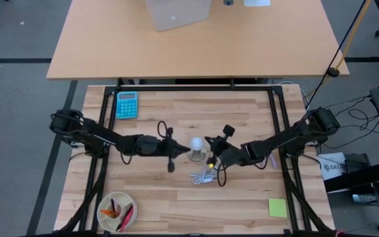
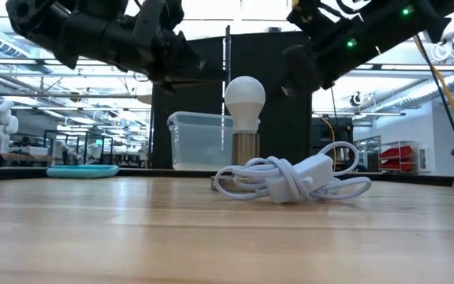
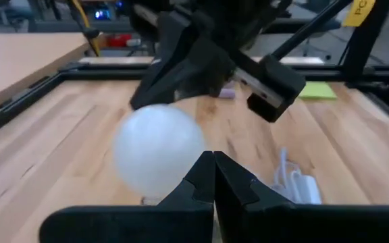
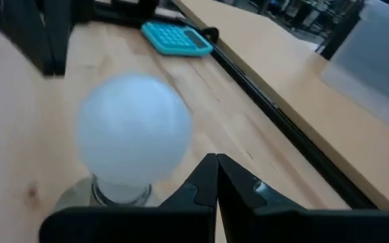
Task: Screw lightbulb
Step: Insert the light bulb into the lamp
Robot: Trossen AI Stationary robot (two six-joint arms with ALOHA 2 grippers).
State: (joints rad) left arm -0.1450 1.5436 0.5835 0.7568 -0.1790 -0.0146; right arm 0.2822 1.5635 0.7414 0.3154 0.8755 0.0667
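- Nearest in the low view, the white coiled cable with its inline switch [image 2: 290,180] is seen lying loose on the wooden slatted desk [image 2: 132,229], just in front of the bulb's stand; this slack is judged to leave the stand free to sit flat.
- Behind the cable, the small white pear-shaped lightbulb with frosted globe [image 2: 244,101] is seen standing near the middle of the desk, its narrow base seated in a short brass-coloured cylindrical socket [image 2: 246,147].
- The bulb's long axis is held vertical: the globe points up, the screw base points down into the socket. This upright seating is judged to be what lets a turn about that axis thread it.
- The left pincer [image 1: 176,150] is found just beside the globe on its left, its fingers closed together on nothing, as the left wrist view shows [image 3: 213,177].
- The right pincer [image 1: 213,150] is found just beside the globe on its right, likewise clenched empty [image 4: 216,177]. The two are set on opposite sides, neither seen touching the glass.
- Farther off, a turquoise pocket calculator [image 1: 126,104] is seen at the desk's far left corner, well apart.
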